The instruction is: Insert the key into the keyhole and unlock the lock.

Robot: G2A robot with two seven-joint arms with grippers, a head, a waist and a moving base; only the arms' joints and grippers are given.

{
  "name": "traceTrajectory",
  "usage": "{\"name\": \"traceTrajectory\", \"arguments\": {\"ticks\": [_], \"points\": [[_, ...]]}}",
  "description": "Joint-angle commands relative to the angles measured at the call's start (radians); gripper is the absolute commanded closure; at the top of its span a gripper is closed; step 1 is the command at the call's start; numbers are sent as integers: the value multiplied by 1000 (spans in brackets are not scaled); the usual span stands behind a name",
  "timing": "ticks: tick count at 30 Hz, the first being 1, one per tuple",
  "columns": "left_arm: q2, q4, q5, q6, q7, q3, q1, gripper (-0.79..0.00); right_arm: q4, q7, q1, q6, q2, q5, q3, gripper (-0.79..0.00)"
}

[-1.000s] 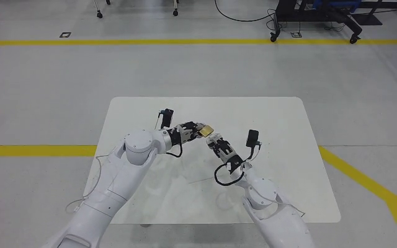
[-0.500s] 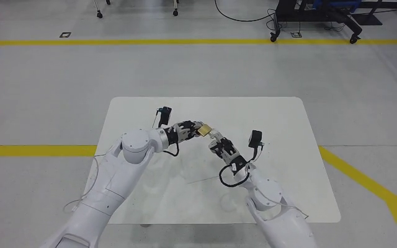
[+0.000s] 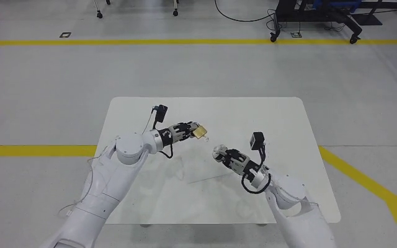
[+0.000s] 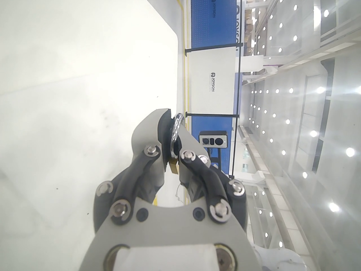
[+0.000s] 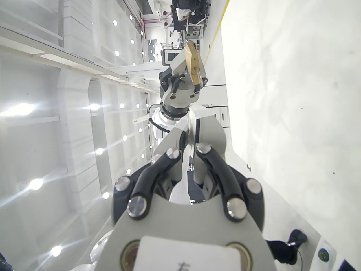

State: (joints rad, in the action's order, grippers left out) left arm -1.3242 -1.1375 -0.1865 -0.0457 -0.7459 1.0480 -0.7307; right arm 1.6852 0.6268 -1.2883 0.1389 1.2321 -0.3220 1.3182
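Note:
A brass padlock (image 3: 199,131) hangs above the white table (image 3: 279,118), a little left of centre. My left gripper (image 3: 192,131) is shut on its silver shackle (image 4: 176,128), and the brass body (image 4: 173,167) peeks out between the fingers. In the right wrist view the padlock (image 5: 193,63) faces me with a small silver key (image 5: 201,76) sticking out of its underside. My right gripper (image 3: 216,150) hovers apart from the lock, to its right and nearer the table's front. Its fingers (image 5: 210,131) lie together with nothing held.
The white table's right side edge (image 3: 322,161) lies beyond my right arm. Yellow floor lines (image 3: 43,150) run past both table ends. A dark wheeled frame (image 3: 322,18) stands far back on the floor.
My right gripper has drawn back from the padlock toward the front right, leaving the key in the lock. The left gripper has shifted the padlock slightly left.

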Motion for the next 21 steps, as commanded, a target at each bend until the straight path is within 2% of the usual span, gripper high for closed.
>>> {"name": "traceTrajectory", "arguments": {"ticks": [1,5,6,8,11,16,21], "points": [[0,0,-16,-4,-18,2,2,0,-5,19,7,3,-1,-5,-3,0],[-3,20,-72,-28,-88,1,11,0,-9,19,18,-2,-1,6,-17,0],[-5,37,-110,-50,-134,2,20,0,0,8,21,-48,-1,28,-20,0],[-9,85,-186,-105,-221,3,45,0,17,12,2,-220,-1,110,-47,0],[-17,158,-251,-157,-295,-4,83,0,-6,-11,-18,-345,0,140,-55,0],[-31,256,-301,-218,-344,-32,133,0,-17,-28,-19,-405,3,147,-79,0],[-45,315,-330,-226,-372,-56,162,0,-26,-31,-24,-451,3,130,-79,0]]}}
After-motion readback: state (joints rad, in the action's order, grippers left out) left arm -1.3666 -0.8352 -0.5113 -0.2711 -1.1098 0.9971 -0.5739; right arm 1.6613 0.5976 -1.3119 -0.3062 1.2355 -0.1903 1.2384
